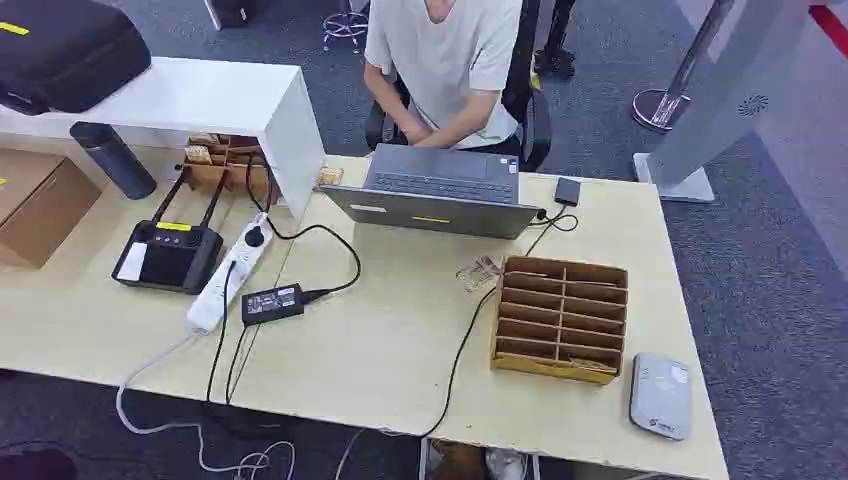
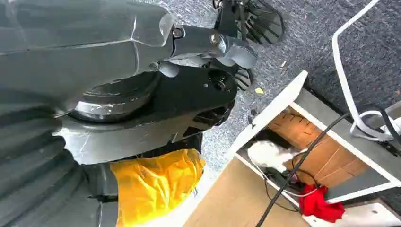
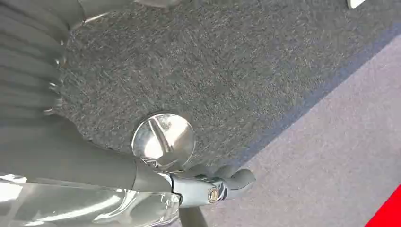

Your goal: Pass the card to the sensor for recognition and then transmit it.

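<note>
A grey-white card sensor (image 1: 660,396) lies flat at the table's near right corner. Just left of it stands a wooden slotted organizer (image 1: 561,318); a pale card (image 1: 588,365) lies in its nearest row. My left hand (image 2: 236,42) hangs below the table's edge over the carpet, thumb and dark fingers apart, holding nothing. My right hand (image 3: 222,184) also hangs over the carpet, its thumb stretched out with nothing in it; its fingers are in view.
A person sits behind an open laptop (image 1: 435,190) at the table's far side. A power strip (image 1: 228,272), an adapter (image 1: 272,302), cables and a black router-like box (image 1: 165,255) lie on the left. A white shelf (image 1: 200,100), cardboard box (image 1: 35,205) and dark flask (image 1: 112,160) stand further left.
</note>
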{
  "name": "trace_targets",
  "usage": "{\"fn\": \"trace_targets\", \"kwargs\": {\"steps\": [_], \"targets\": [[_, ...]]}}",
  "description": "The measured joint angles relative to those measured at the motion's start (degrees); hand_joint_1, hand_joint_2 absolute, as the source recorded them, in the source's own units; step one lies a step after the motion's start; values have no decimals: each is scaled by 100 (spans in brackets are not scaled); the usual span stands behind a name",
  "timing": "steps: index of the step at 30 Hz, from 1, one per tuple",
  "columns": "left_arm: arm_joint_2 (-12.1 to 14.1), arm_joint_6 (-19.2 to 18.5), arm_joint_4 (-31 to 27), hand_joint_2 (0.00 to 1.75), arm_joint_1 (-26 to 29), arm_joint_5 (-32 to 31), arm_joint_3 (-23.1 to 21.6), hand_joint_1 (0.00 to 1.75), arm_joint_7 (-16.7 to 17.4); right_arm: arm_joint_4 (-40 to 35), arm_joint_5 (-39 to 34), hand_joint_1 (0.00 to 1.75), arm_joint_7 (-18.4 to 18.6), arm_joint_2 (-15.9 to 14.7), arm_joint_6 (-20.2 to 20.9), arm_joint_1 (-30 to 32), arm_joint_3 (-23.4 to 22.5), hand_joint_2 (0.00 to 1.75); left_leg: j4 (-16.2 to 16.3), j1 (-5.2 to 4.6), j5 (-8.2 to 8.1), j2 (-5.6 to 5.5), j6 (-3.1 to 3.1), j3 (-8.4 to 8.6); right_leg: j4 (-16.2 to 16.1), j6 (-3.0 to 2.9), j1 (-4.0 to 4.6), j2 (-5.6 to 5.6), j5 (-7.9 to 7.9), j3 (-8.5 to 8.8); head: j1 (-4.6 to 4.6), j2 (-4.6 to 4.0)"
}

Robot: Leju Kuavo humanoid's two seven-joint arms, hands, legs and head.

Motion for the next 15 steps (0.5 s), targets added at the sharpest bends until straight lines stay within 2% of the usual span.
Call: {"fn": "trace_targets", "kwargs": {"steps": [15], "targets": [[-2, 0, 11, 175, 1, -4, 2, 0, 0, 116, -78, 0, -64, -26, 69, -31, 44, 175, -1, 0, 0, -2, 0, -6, 2, 0, 0, -2, 0, 3, 0, 0]]}}
